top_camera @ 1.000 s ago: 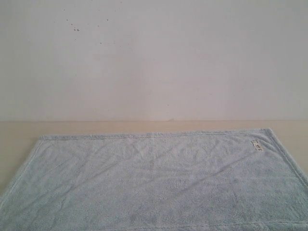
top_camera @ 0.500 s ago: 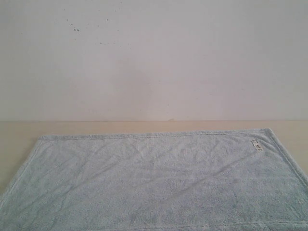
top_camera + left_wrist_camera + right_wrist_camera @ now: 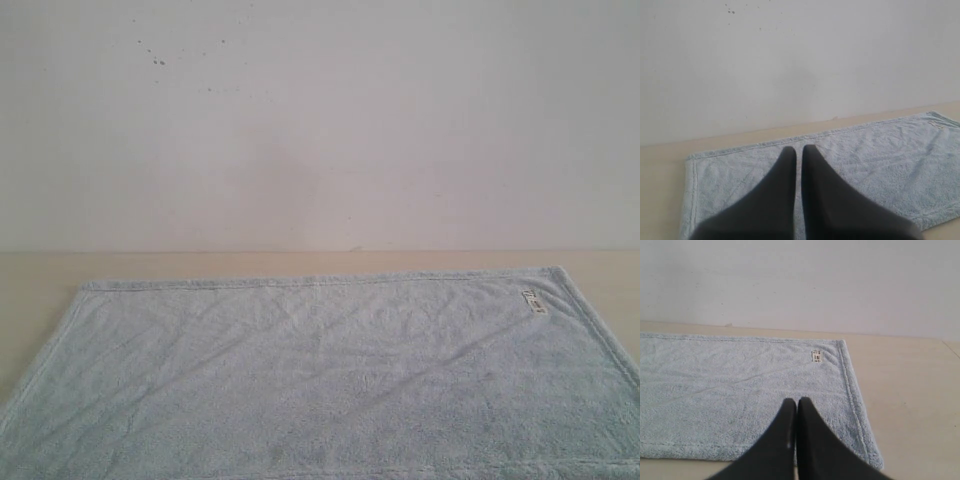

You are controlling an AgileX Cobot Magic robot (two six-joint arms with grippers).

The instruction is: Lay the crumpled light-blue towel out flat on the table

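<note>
The towel (image 3: 320, 380) lies flat on the table (image 3: 30, 275) — faint creases only. Left claw (image 3: 799, 149) and right claw (image 3: 796, 401) hang pinched together, empty.

From where I'm standing, the left gripper (image 3: 798, 149) is showing two matte charcoal fingers (image 3: 780, 187), broad toward the wrist and tapering to rounded tips. The right gripper (image 3: 793, 402) is wearing the same smooth dark finish, blurring nearest its camera.

closed jaws over flat towel (image 3: 880, 155)
</note>
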